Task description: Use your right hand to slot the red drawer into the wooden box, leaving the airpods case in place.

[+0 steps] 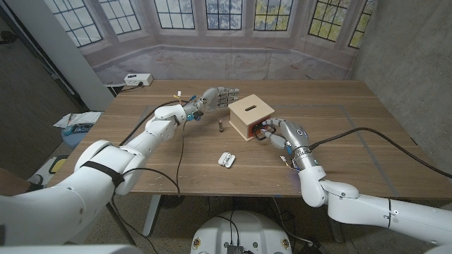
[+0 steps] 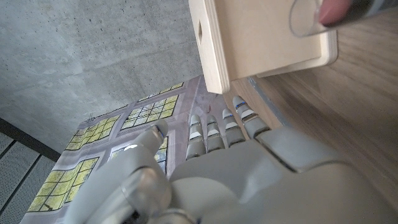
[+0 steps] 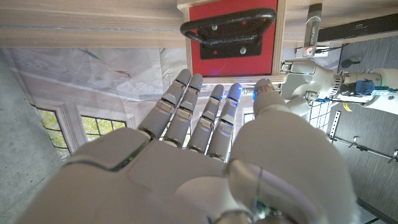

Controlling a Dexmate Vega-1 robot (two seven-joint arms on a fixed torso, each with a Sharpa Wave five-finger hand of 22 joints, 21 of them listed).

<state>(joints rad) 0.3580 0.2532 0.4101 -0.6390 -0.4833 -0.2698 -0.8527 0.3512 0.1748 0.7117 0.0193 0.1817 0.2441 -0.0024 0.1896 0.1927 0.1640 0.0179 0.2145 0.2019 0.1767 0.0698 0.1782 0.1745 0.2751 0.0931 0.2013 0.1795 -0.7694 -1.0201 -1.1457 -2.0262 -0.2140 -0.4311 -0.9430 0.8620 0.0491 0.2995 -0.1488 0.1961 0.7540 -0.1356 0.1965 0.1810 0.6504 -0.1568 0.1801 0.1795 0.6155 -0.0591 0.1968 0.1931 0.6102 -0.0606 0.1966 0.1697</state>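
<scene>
Nearest on the counter [image 1: 353, 106]: white airpods case [image 1: 226, 159]. Beyond — right hand [image 1: 279, 133], fingers spread, empty, just before the red drawer [image 3: 232, 38] seated in the wooden box [image 1: 251, 117]. Left hand [image 1: 217, 97] open beside the box.

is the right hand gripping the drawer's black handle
No. In the right wrist view the right hand has its fingers stretched out short of the drawer, and the handle is free.
</scene>
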